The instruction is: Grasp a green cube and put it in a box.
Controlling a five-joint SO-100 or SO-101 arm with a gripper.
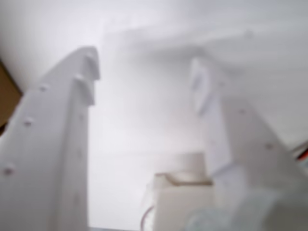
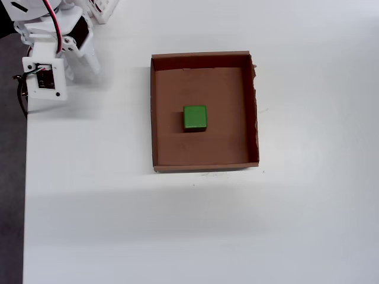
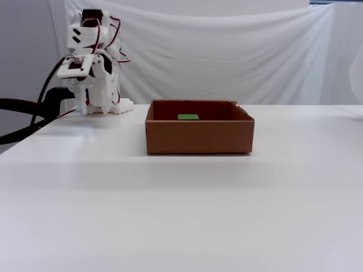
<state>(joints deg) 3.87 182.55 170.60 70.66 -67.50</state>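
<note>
The cube (image 2: 195, 118) is sitting flat on the floor of the box (image 2: 205, 155), roughly mid-floor and a touch toward the left wall in the overhead view, not touching any wall. From the fixed view you only catch its green top (image 3: 188, 117) peeking over the front wall of the box (image 3: 198, 137).

The box sits on the white table (image 2: 237, 225), around the middle and a bit toward the far edge as the overhead view shows it. Its right wall looks a bit ragged near the far corner.

The arm (image 2: 50, 56) is folded up at the table's far left corner, well apart from the box, red wires showing on it. In the wrist view the gripper (image 1: 144, 77) has its two white fingers spread wide with nothing between them, just blurry white table behind. A sliver of brown shows at that view's left edge; too blurry to call.
</note>
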